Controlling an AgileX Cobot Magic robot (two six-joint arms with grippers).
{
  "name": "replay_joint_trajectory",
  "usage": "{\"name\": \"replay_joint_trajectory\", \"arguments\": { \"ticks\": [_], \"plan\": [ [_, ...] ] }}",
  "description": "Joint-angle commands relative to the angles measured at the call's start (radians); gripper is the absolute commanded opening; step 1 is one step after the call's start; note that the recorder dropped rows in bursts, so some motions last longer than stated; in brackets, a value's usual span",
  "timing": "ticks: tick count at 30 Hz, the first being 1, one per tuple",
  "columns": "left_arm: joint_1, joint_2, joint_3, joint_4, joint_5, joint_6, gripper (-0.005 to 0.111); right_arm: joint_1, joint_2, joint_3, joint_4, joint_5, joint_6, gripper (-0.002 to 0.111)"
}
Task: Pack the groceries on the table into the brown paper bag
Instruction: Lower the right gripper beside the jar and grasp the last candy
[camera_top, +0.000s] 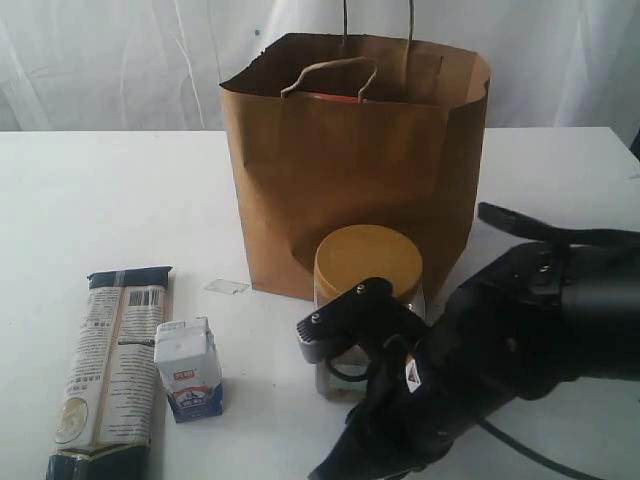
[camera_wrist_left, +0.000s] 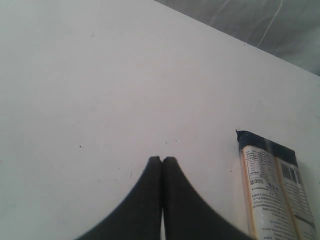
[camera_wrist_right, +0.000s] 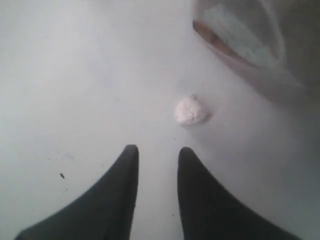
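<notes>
The brown paper bag (camera_top: 355, 160) stands open at the middle of the table (camera_top: 90, 200), with something red-orange (camera_top: 335, 97) showing inside its rim. Right in front of it stands the yellow-lidded clear jar (camera_top: 368, 262); its base (camera_wrist_right: 235, 42) also shows in the right wrist view. On the left lie the long dark-blue pasta packet (camera_top: 110, 370) (camera_wrist_left: 272, 195) and, beside it, the upright small white carton (camera_top: 188, 368). My right gripper (camera_wrist_right: 157, 150) is open and empty, low over the table, a short way from a small white wrapped piece (camera_wrist_right: 191, 111). My left gripper (camera_wrist_left: 162, 158) is shut and empty, near the packet's end.
The black right arm (camera_top: 520, 340) fills the lower right and covers the jar's lower part. A small clear scrap (camera_top: 226, 287) lies on the table left of the bag. White curtains hang behind the table.
</notes>
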Motion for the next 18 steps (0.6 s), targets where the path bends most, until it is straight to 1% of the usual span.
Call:
{"name": "replay_joint_trajectory", "arguments": {
  "ticks": [1,8,18],
  "plan": [
    [0.001,-0.005,0.006,0.013,-0.001,0.000,0.000,0.002,0.052,0.002,0.009,-0.050,0.004,0.028],
    [0.001,-0.005,0.006,0.013,-0.001,0.000,0.000,0.002,0.108,0.002,0.007,-0.161,0.019,0.028],
    [0.001,-0.005,0.006,0.013,-0.001,0.000,0.000,0.002,0.149,0.002,-0.018,-0.165,0.042,0.028]
  ]
}}
